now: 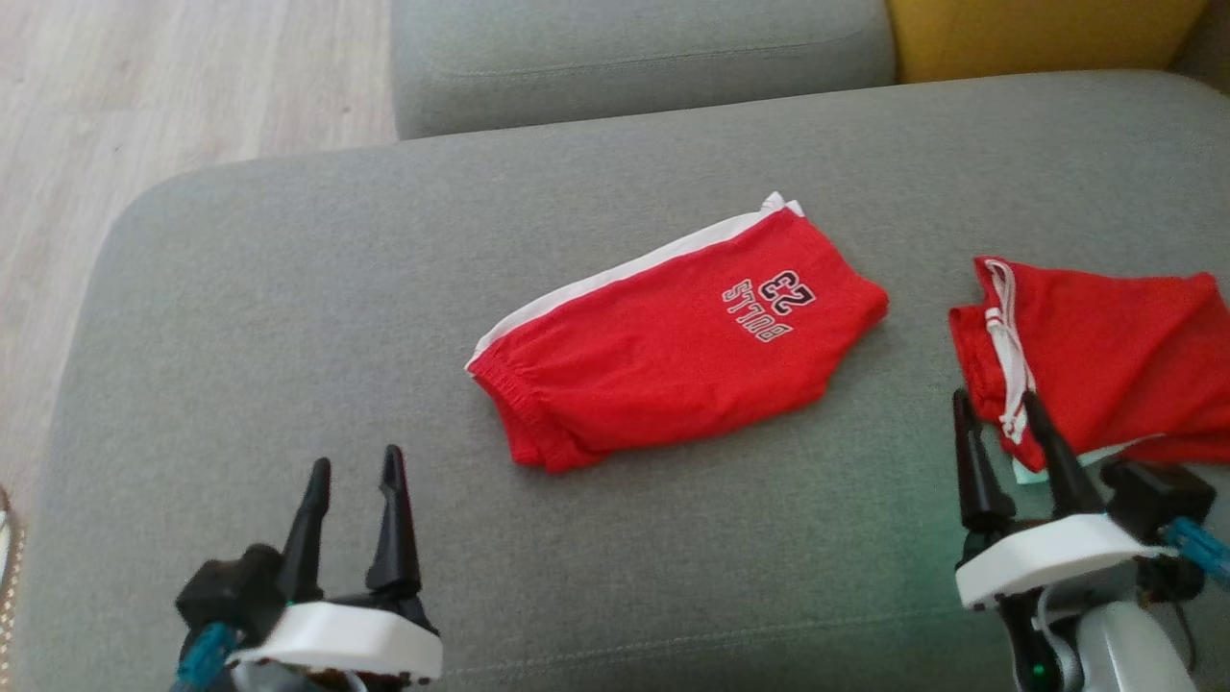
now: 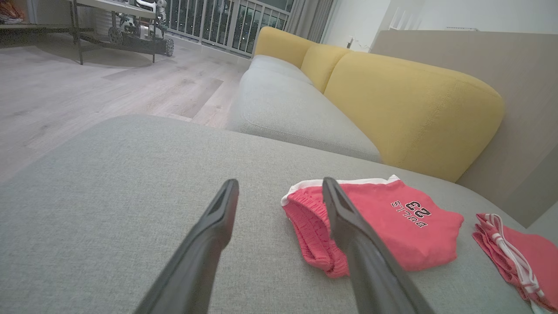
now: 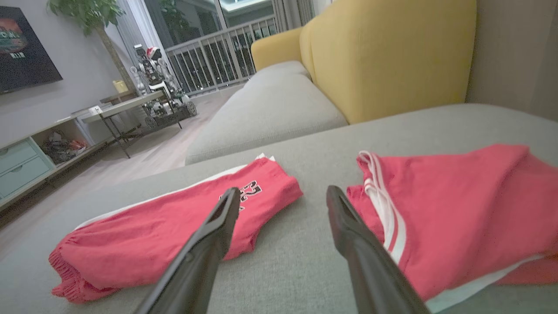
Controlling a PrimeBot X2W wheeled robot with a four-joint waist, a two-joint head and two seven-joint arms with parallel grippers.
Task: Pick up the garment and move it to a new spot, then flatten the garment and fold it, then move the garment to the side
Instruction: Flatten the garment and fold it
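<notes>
**Head view**
- Left hand point(image 1: 356, 459): lower left, above the grey sofa seat point(image 1: 288, 317); two dark fingers pointing up the view and leaning slightly right; spread apart, empty.
- Right hand point(image 1: 996, 396): lower right, fingers pointing up the view, spread apart, empty; fingertips overlapping the near edge of the second red garment point(image 1: 1115, 356), contact not discernible.
- Red shorts point(image 1: 663, 356): middle of the seat, folded flat, lying on a diagonal; elastic waistband toward the left hand, white side stripe along the far edge, "BULLS 23" print seen upside down near the right end. Well apart from both hands.
- Second red garment: right edge of the view, just beside the shorts but not touching; white drawstring point(image 1: 1004, 336) lying across its left end.
- Wooden floor point(image 1: 144, 86) at left; yellow cushion point(image 1: 1038, 34) at top right.

**Left wrist view**
- Left hand point(image 2: 280, 182): fingers rising from the bottom edge, held wide, low over the seat; right finger overlapping the waistband end of the red shorts point(image 2: 392, 226).
- Second red garment point(image 2: 536, 257) at far right; yellow backrest point(image 2: 414, 104) behind.

**Right wrist view**
- Right hand point(image 3: 283, 191): fingers wide apart, aimed at the bare strip of seat between the red shorts point(image 3: 152, 235) on the left and the second red garment point(image 3: 457, 209) on the right.
- Yellow backrest point(image 3: 383, 52), balcony railing point(image 3: 218, 61) and low table point(image 3: 122, 104) beyond.
</notes>
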